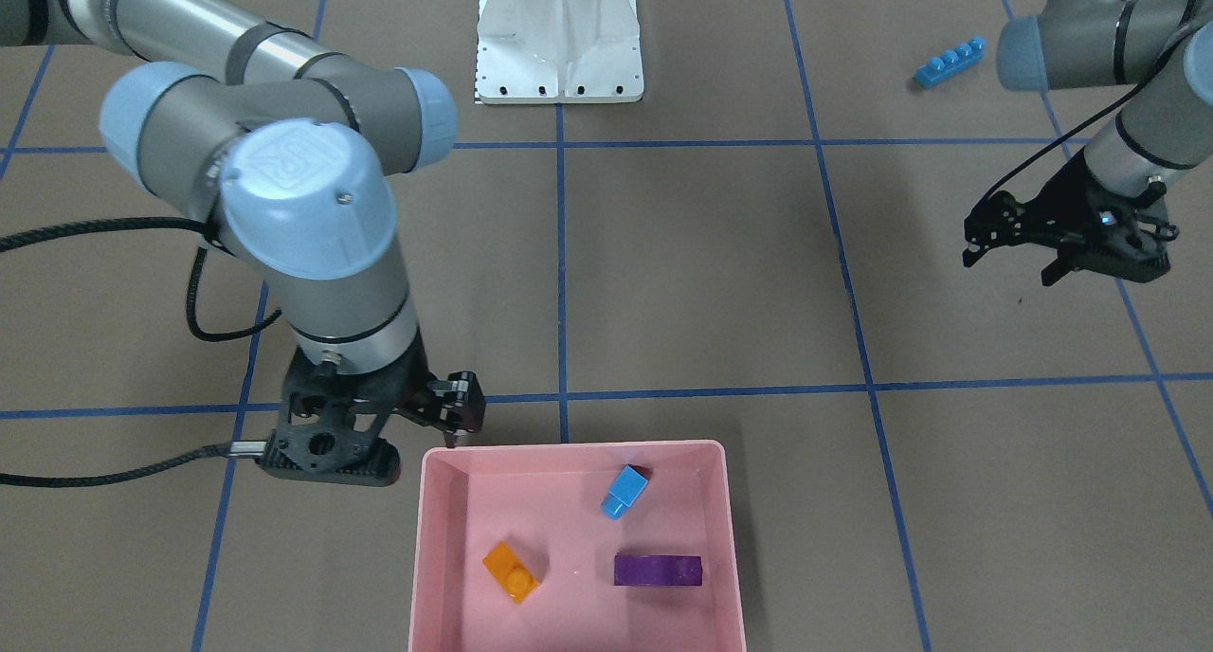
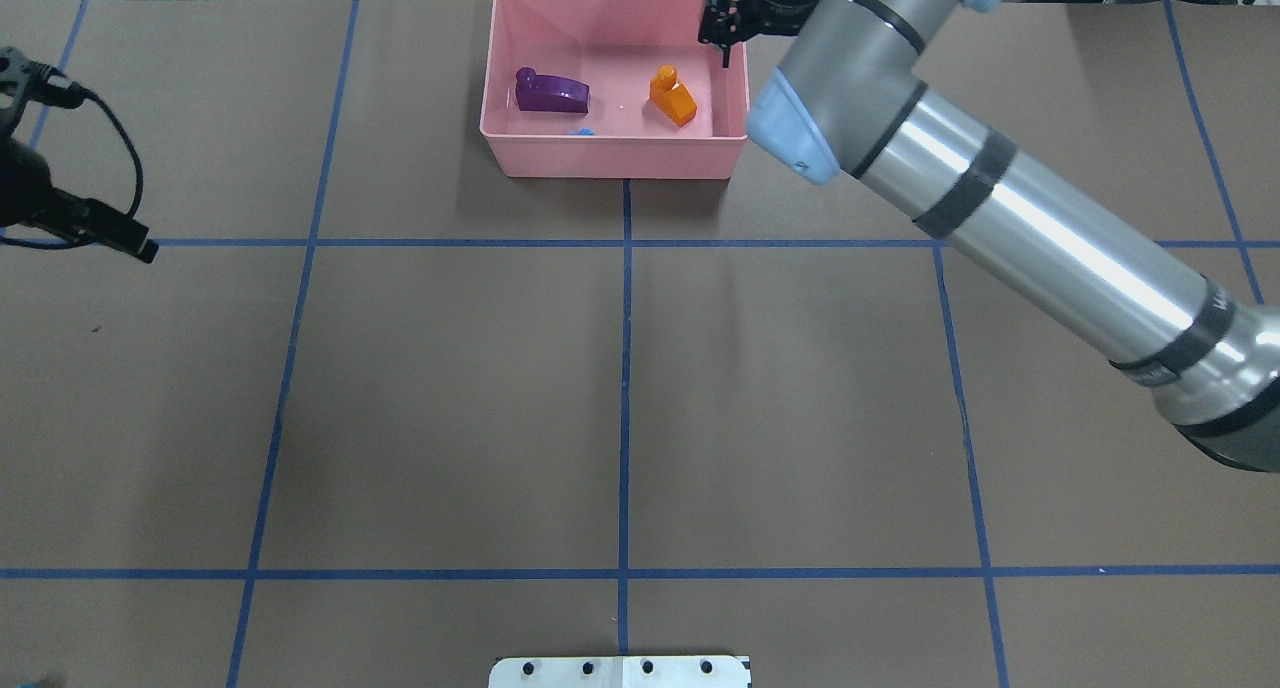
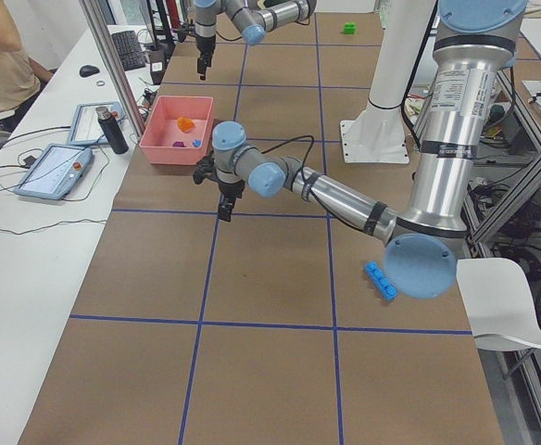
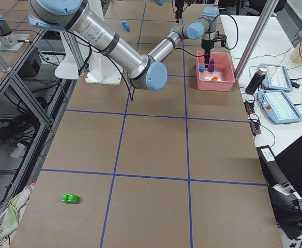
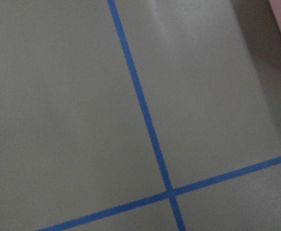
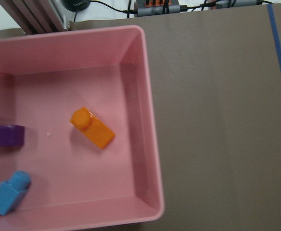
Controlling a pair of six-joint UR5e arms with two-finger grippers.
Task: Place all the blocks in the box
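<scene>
Overhead exterior view has the pink box [image 2: 615, 158] at the table's far edge from the robot, astride the centre tape line. Three blocks lie on its smooth floor. The purple block [image 1: 658, 570] and the orange block [image 1: 512, 571] sit apart from each other toward the operators' side. The small blue block [image 1: 624, 493] lies tipped over close to the wall nearer the robot.

The right gripper [image 1: 455, 429] hangs above the box's right-hand wall, fingers pointing down and nothing visible between them. They are parted.

The left gripper [image 1: 1009, 263] hovers over bare brown table [image 1: 701, 273] well to the box's left, its two fingers spread apart and empty.

Two blocks are outside the box. The long blue four-stud block [image 1: 950, 63] lies on the table on the left arm's side, level with the white robot base [image 1: 559, 36]. The green two-stud block [image 4: 70, 198] rests at the table's right end, well apart from everything else.
</scene>
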